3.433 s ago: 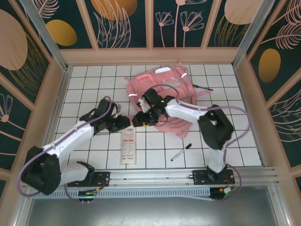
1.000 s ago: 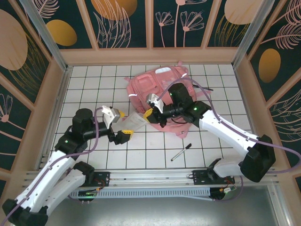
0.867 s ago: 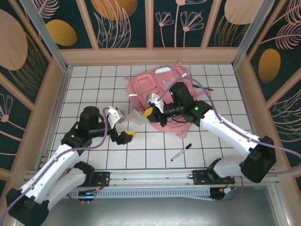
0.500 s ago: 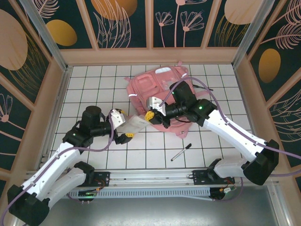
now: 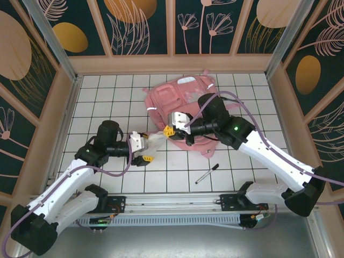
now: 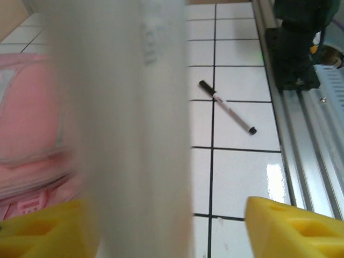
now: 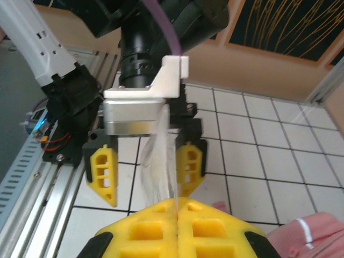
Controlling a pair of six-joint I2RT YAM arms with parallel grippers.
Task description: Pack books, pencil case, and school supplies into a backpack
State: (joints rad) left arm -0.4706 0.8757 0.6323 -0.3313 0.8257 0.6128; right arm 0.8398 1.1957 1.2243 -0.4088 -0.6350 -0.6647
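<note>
White gridded tabletop (image 5: 107, 91) inside dark floral-panelled walls (image 5: 140, 27)

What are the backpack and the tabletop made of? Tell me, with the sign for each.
Backpack: probably soft pink fabric with a matte look; it slumps and creases. Tabletop: glossy white tiles, or perhaps a tile-print sheet; light glints off it between dark grid lines.

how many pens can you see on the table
1: a pen lies on the white tiles between the backpack and the front rail. Another may be hidden behind the right arm.
</note>
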